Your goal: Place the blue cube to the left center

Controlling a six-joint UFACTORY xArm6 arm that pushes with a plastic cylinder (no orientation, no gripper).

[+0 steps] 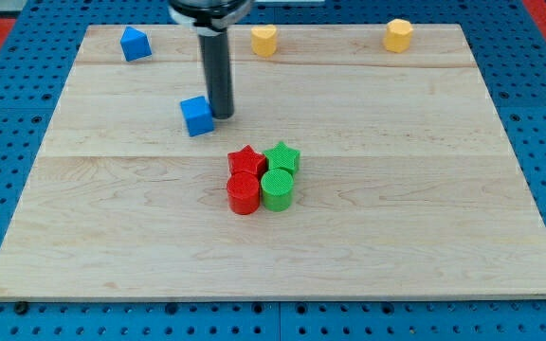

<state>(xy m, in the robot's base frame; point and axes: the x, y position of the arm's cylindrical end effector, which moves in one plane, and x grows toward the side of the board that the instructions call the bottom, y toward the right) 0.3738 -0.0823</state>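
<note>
The blue cube (197,116) sits on the wooden board (112,218), left of the middle and toward the view's top. My tip (222,115) rests on the board just to the cube's right, touching or almost touching its right side. The dark rod rises from there to the view's top edge.
A second blue block (136,44), a triangular shape, lies at the top left. Two yellow blocks (264,40) (399,35) lie along the top edge. A red star (246,161), green star (282,157), red cylinder (243,193) and green cylinder (277,189) cluster near the centre.
</note>
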